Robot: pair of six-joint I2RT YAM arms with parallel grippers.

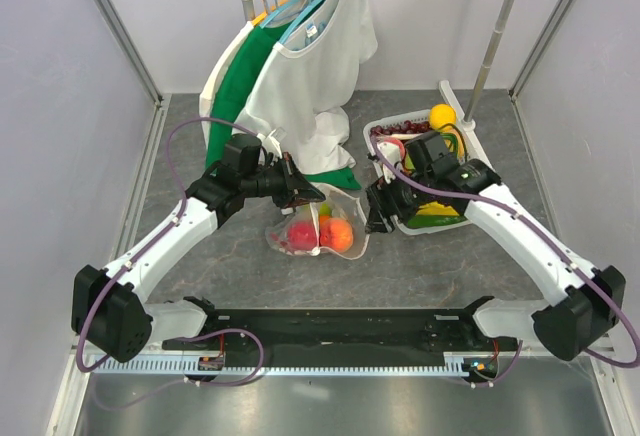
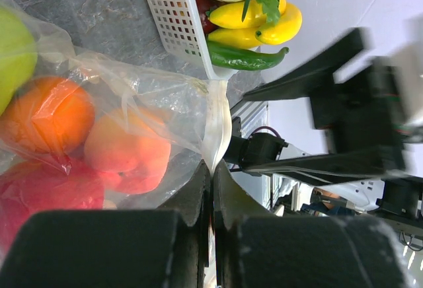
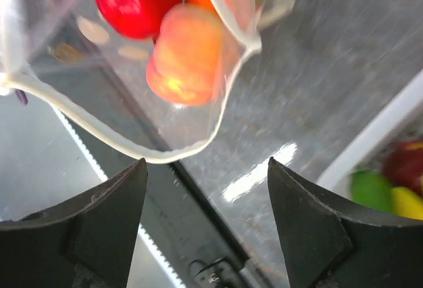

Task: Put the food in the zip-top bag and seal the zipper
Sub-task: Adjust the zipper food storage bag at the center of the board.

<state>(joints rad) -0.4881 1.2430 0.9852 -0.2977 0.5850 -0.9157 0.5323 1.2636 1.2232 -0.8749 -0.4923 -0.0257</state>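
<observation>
The clear dotted zip-top bag point(image 1: 322, 228) hangs mid-table. It holds a red fruit point(image 1: 299, 237), an orange peach point(image 1: 340, 235) and a green apple point(image 1: 324, 210). My left gripper point(image 1: 303, 199) is shut on the pale zipper strip point(image 2: 217, 126) at the bag's mouth edge, with the jaws point(image 2: 212, 169) pressed together on it. The peach point(image 2: 129, 149), an orange fruit point(image 2: 46, 116) and the green apple point(image 2: 10, 57) show through the plastic. My right gripper point(image 1: 378, 218) is open and empty point(image 3: 207, 169), just right of the bag. The bag's mouth rim point(image 3: 132, 148) curves between its fingers.
A white slotted basket point(image 1: 386, 128) at the back right holds more food: a yellow lemon point(image 1: 442, 114), yellow peppers point(image 2: 264, 20) and a green chili point(image 2: 244, 57). White and green garments point(image 1: 300, 76) hang from a rack behind the bag. The rack pole point(image 1: 490, 46) stands beside the basket.
</observation>
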